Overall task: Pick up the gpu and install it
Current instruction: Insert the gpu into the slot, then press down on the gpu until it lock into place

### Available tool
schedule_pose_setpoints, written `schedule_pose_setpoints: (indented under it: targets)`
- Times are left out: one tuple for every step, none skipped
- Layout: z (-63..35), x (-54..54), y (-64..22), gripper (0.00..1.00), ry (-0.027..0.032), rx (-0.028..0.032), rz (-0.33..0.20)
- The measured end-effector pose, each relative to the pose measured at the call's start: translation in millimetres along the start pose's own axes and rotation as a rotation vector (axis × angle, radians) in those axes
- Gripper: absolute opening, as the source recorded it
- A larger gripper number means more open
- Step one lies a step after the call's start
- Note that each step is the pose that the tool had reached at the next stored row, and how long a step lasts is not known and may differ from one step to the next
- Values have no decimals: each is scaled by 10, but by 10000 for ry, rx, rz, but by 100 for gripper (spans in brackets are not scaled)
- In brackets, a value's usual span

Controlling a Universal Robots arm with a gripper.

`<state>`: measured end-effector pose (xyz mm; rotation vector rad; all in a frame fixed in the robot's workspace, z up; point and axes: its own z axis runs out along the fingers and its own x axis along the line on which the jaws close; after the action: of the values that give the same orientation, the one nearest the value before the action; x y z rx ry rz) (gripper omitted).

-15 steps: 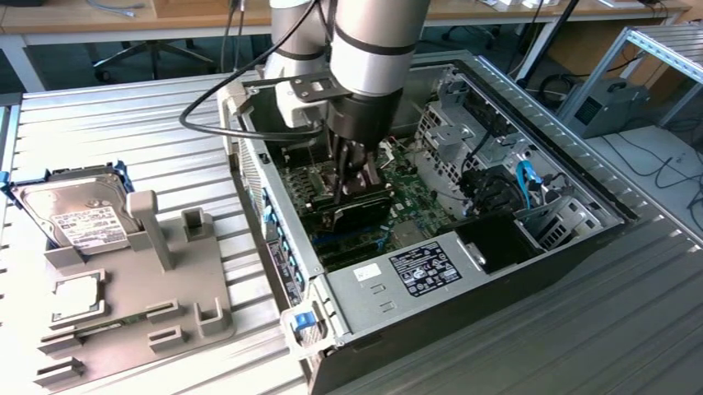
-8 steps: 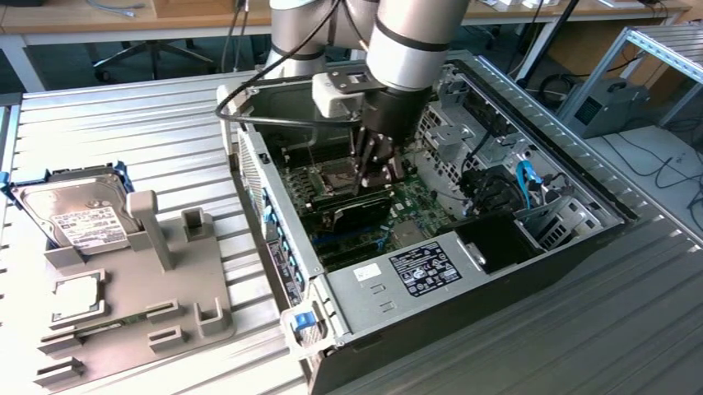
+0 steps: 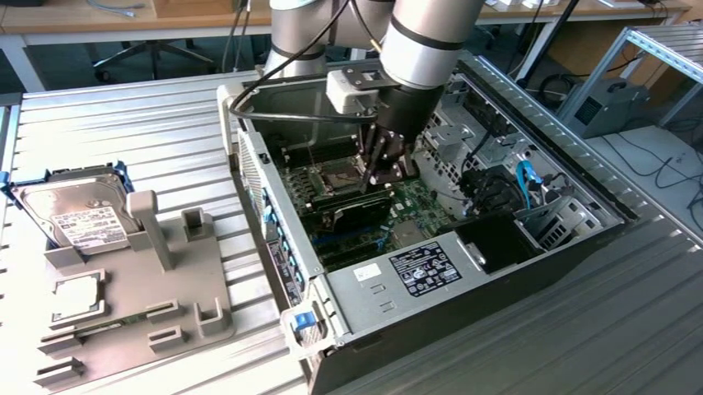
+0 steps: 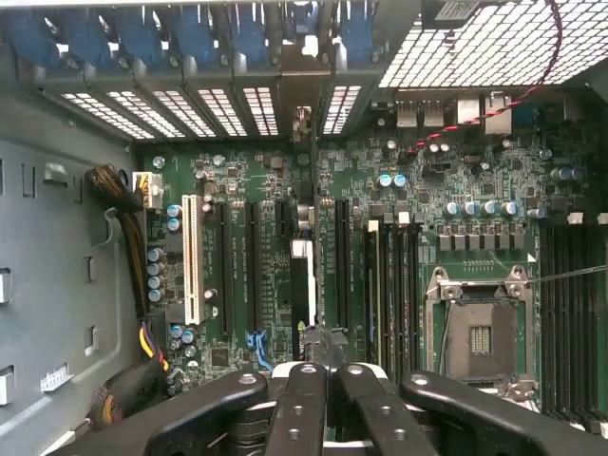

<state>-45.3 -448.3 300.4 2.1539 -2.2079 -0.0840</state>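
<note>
Gripping nothing

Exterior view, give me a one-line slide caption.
Robot arm's tool, shut on nothing, hovers over the motherboard inside the open computer case.

The desk is a pale metal surface of parallel ribbed slats, brightly lit so that its near corner at the exterior view's left washes almost white. Behind it, along the far edge of the scene, runs a wooden bench with white legs, and under it sits the star base of an office chair on a dark floor. At the exterior view's right stands an aluminium frame of slotted bars, with a grey box and loose black cables beside it on a lighter surface.
</note>
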Motion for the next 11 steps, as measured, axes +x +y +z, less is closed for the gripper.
schedule_pose_setpoints:
  targets:
    - [0, 0, 0, 11, 0, 0, -1]
    - [0, 0, 0, 11, 0, 0, -1]
    - [0, 0, 0, 11, 0, 0, 0]
    - [1, 0, 5, 11, 1, -1, -1]
    - [6, 1, 33, 11, -1, 0, -2]
    - [11, 1, 55, 11, -3, 0, -2]
    - [18, 2, 95, 11, 0, 0, -2]
    - [36, 5, 183, 11, 0, 0, -1]
    - [47, 6, 235, 11, 1, -1, 0]
    - [59, 7, 286, 11, 0, 0, -1]
    - [69, 7, 311, 11, -1, 0, -1]
